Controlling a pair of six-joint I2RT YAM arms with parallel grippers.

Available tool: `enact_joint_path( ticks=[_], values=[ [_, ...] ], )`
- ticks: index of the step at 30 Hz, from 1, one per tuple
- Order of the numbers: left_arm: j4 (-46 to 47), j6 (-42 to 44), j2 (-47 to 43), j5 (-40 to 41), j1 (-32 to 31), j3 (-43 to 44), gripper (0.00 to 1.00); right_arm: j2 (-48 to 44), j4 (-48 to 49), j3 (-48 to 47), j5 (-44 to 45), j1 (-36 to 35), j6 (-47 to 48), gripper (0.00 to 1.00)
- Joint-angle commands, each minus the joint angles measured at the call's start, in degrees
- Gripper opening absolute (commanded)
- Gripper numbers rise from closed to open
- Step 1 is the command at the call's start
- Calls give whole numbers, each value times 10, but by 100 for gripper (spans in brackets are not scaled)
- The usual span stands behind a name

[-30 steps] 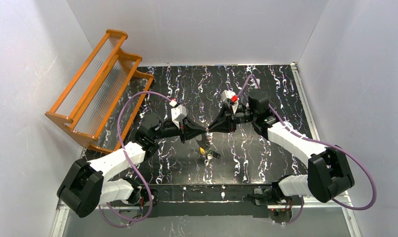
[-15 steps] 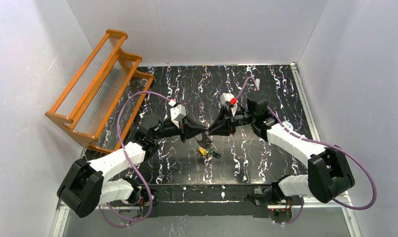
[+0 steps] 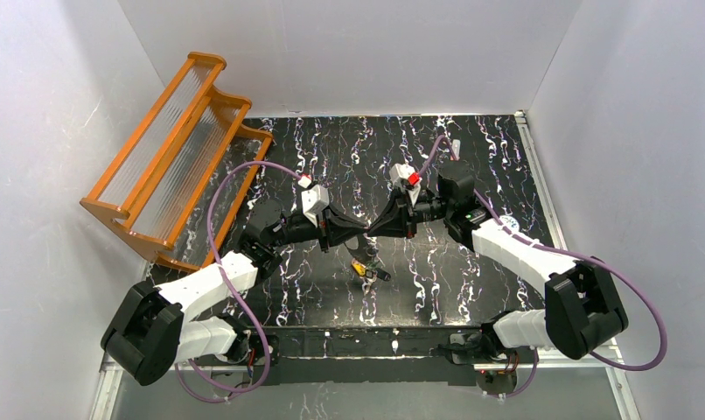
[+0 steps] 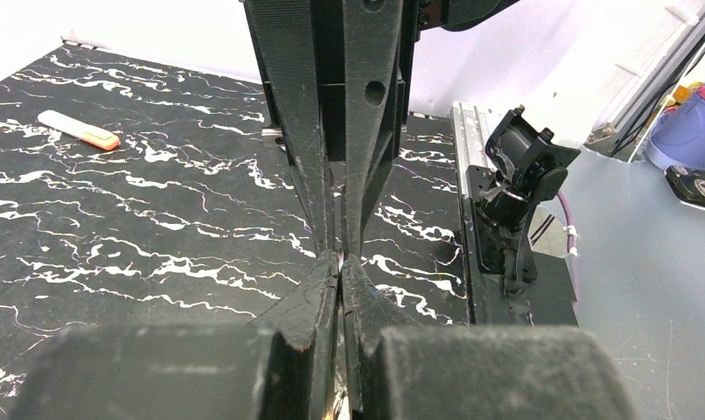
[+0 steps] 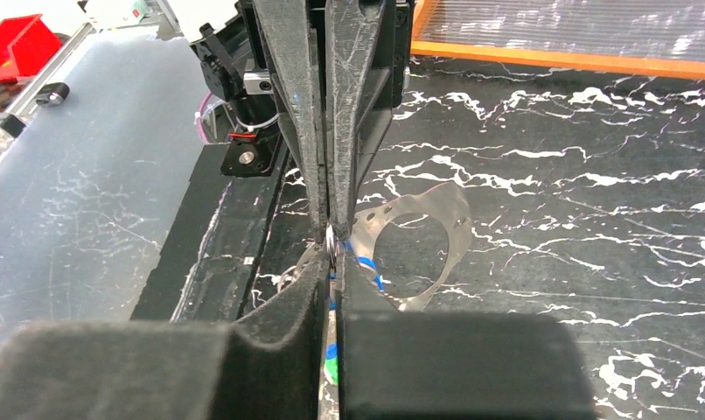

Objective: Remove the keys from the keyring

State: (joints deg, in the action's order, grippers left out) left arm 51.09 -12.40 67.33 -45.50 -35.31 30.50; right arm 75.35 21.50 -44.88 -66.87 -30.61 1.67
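Left pincer: its two fingers are squeezed almost shut, with only a thin crack between them. I cannot tell what it has hold of.
Right pincer: its fingers are squeezed tight too. A small shiny bit of metal sits right at the tips, where the edge of the keyring comes in.
How the pincers meet: tip to tip, touching, over the middle of the table. The left one comes in from 9 o'clock and the right one from 3 o'clock.
Keyring: a flat grey loop with a big hole. In the right wrist view it hangs just beside the fingertips, at 3 o'clock from them, tilted and off the table.
Keys: a small bunch hanging just under the two tips, at 6 o'clock. I can see a bit of yellow-orange and green. In the right wrist view little blue and green bits peek out by the fingers.
Table: black with white streaks.
Tube: small, orange and white, lying flat on the table, well apart from the tips at 10 o'clock in the left wrist view.
Rack: orange with clear shelves, tilted at the table's edge, at 10 o'clock from the pincers.
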Motion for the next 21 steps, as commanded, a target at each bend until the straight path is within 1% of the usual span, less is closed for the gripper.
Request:
enact_joint_path(
  ticks=[1, 2, 4, 5, 7, 8, 9, 11, 13, 17, 18, 21],
  values=[
    [38, -3, -4, -6, 0, 13, 0, 4, 29, -9, -11, -4, -4, 1],
    [38, -1, -5, -4, 0, 13, 0, 3, 22, -11, -7, -5, 0, 1],
    [38, 3, -10, 7, 0, 7, 0, 0, -22, -22, 9, -4, 22, 1],
    [31, 9, -16, 13, 1, 5, 2, -3, -58, -33, 21, -4, 40, 1],
    [-5, 44, -30, 28, 2, 9, 13, -9, -151, -64, 50, -5, 83, 1],
    [-64, 73, -39, 36, 2, 18, 18, -13, -190, -80, 69, -5, 94, 1],
    [-100, 106, -46, 41, 2, 31, 23, -17, -223, -96, 87, -5, 99, 1],
    [-216, 175, -58, 54, 2, 60, 32, -19, -335, -136, 123, -10, 128, 1],
    [-282, 218, -64, 56, 2, 85, 38, -12, -423, -181, 166, -21, 153, 1],
    [-344, 257, -64, 54, 3, 118, 43, 18, -558, -270, 266, -70, 177, 1],
    [-348, 260, -62, 55, 2, 122, 44, 30, -590, -303, 295, -84, 181, 1],
    [-353, 262, -57, 47, 2, 132, 44, 60, -660, -363, 358, -109, 190, 1]
  ],
)
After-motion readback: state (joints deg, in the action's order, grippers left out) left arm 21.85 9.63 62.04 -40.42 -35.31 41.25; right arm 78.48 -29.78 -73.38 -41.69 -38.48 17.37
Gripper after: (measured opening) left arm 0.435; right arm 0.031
